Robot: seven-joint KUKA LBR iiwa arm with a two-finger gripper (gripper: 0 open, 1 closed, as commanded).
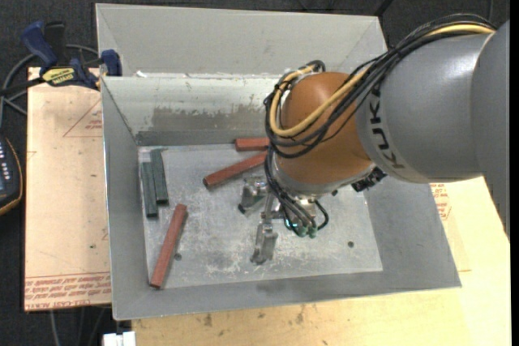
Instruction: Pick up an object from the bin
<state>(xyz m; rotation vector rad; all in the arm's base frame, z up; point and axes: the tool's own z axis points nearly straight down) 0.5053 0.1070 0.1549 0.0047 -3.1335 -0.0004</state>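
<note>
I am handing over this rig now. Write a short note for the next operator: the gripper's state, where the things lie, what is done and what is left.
Gripper: low over the middle of the bin floor, open, nothing between its fingers.
Things: the middle red-brown bar lies slanted just beyond the gripper. The back red-brown bar is partly hidden by the arm. The front-left red-brown bar lies apart. Two dark grey bars lie side by side at the left.
Done: nothing is picked yet.
Left: close on one thing, probably the middle bar, and lift it out.
</note>
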